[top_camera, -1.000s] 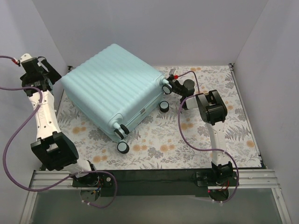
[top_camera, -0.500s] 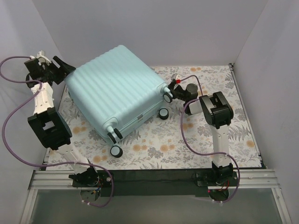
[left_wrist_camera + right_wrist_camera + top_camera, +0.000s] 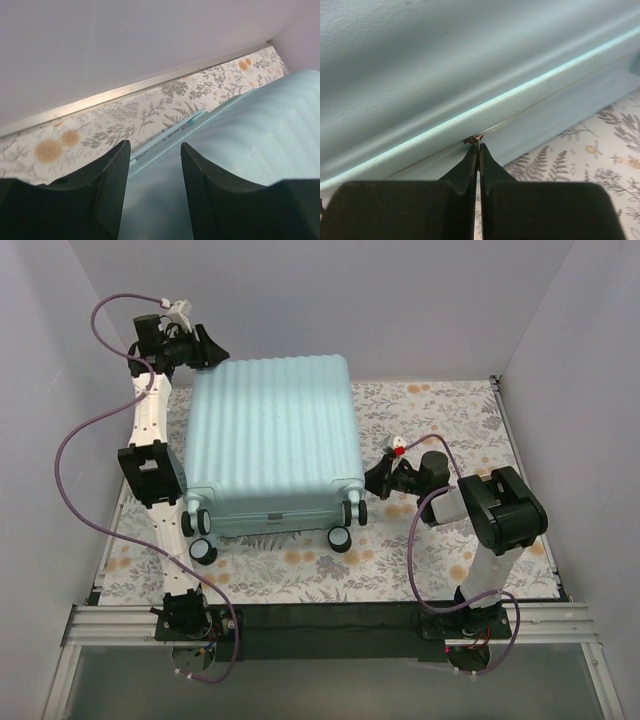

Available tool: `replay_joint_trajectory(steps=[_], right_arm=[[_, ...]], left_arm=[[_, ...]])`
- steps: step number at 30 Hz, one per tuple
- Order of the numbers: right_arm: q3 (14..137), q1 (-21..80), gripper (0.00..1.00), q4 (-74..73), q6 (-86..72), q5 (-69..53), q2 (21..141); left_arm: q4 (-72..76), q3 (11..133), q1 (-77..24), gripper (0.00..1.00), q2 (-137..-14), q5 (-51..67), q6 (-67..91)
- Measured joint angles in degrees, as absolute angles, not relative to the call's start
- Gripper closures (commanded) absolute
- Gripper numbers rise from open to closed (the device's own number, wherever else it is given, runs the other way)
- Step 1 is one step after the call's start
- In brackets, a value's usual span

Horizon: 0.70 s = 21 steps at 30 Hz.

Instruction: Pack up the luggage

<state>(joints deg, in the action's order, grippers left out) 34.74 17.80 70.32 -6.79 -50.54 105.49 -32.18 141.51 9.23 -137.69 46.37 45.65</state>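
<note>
Scene: the luggage (image 3: 270, 445) is a pale mint hard shell, ribbed in parallel ridges with rounded corners. It is closed and lies flat on its broad side in the middle of the floral cloth (image 3: 450, 420), black wheels (image 3: 341, 538) toward me. In the wrist views the finish reads smooth and matte. A raised lip and a thin seam line run along its side.

I have the left gripper (image 3: 152, 150) up at the far left corner of the luggage. Its black fingers (image 3: 112, 185), ribbed on the inner faces, stand apart. The shell's edge shows through the gap, nothing clamped.

The right gripper (image 3: 478, 146) is low at the luggage's right side, near the wheel end. Jaws clenched, tips meeting at the seam, right at a small brownish tab (image 3: 472, 139). I cannot tell whether the tab is pinched.
</note>
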Motion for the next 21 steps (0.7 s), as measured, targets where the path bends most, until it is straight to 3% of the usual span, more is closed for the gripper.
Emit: replay_joint_trajectory(steps=[6, 10, 21], right_arm=[[33.39, 18.02, 0.99, 62.74, -2.17, -46.76, 100.95], [38.41, 16.80, 0.99, 56.84, -1.28, -43.55, 101.86], [58.19, 15.64, 0.99, 57.78, -2.39, -35.88, 117.49]], left_arm=[[-30.50, 139.87, 5.91, 0.53, -137.08, 47.05, 37.74], [-28.97, 135.37, 4.38, 0.55, -133.86, 46.89, 34.24], [-29.43, 139.94, -2.74, 0.59, -136.90, 51.68, 31.00]])
